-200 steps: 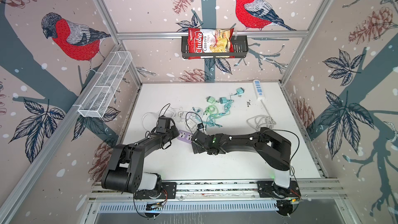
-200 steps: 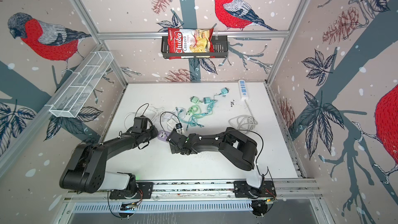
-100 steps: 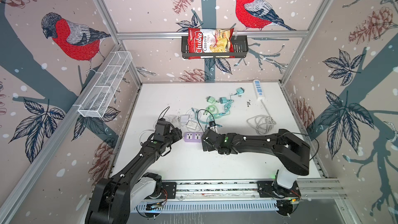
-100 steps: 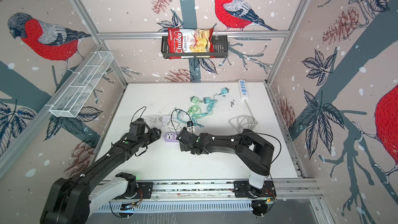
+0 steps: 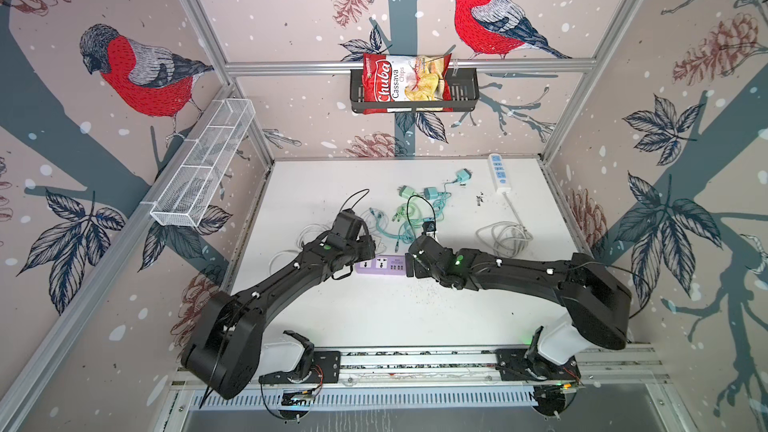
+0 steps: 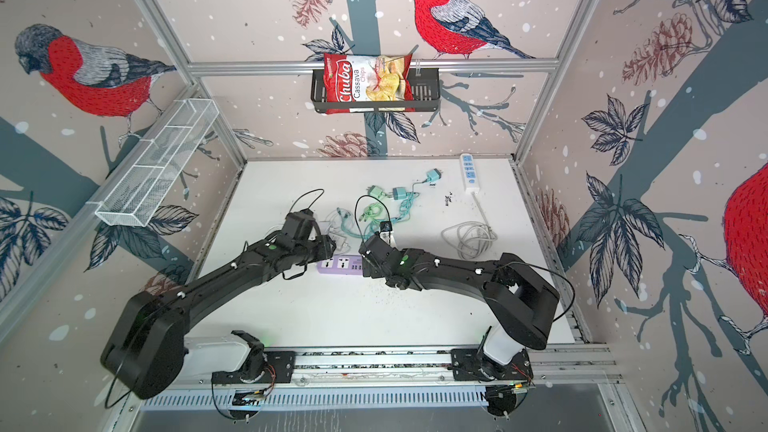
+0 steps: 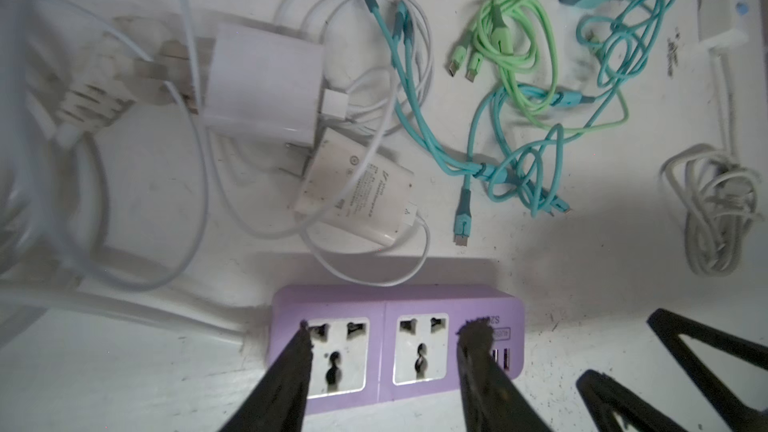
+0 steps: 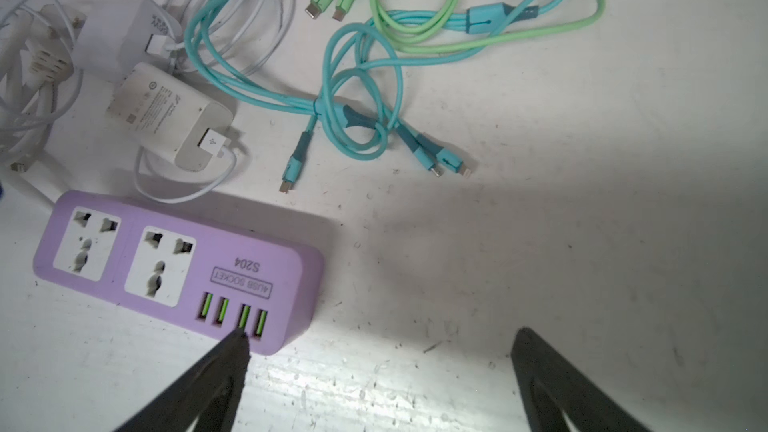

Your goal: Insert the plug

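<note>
Just beyond the purple power strip (image 7: 386, 299), on the side away from your left fingers (image 7: 291, 371), lies the white charger (image 7: 357, 197): long axis slanted to the strip, prongs turned away, cord end nearest. Left fingers parted over the sockets, empty. Right fingers (image 8: 216, 371) wide, empty, by the USB end. Judged: your left arm is nearer.

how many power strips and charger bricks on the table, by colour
purple power strip: 1
white power strip: 1
white charger bricks: 2
green or teal charger bricks: 3
total: 7
</note>
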You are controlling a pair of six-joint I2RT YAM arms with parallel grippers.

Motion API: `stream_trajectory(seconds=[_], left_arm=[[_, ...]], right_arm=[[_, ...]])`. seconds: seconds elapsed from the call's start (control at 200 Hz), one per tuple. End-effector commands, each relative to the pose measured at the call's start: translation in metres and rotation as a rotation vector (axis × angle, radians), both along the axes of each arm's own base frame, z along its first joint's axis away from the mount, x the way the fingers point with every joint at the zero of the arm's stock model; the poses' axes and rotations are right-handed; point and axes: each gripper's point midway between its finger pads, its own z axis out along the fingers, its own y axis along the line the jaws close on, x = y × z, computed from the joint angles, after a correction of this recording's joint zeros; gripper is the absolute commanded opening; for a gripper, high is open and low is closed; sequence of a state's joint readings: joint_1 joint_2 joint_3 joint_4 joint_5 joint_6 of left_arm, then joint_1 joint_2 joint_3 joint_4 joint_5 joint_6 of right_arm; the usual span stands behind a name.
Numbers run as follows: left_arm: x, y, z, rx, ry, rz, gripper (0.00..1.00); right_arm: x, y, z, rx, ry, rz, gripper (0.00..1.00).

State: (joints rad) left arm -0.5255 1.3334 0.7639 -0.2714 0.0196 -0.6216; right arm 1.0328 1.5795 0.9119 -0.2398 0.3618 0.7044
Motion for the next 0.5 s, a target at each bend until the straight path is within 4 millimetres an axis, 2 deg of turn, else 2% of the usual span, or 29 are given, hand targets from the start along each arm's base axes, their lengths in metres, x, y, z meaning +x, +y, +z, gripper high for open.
stream_trajectory(seconds=[0.0, 0.185, 0.495], left_arm=[[0.002, -0.005, -0.008, 0.059, 0.015, 0.023, 0.59], [0.016, -0.014, -0.02, 0.078, 0.041, 0.036, 0.65], [0.04, -0.006, -0.03, 0.171, 0.082, 0.085, 0.7]], right_arm=[[0.004, -0.008, 0.004, 0.007, -0.017, -0.006, 0.99], [0.005, -0.019, 0.007, 0.024, -0.024, -0.022, 0.99], [0.003, -0.024, 0.004, 0.044, -0.023, -0.032, 0.99]])
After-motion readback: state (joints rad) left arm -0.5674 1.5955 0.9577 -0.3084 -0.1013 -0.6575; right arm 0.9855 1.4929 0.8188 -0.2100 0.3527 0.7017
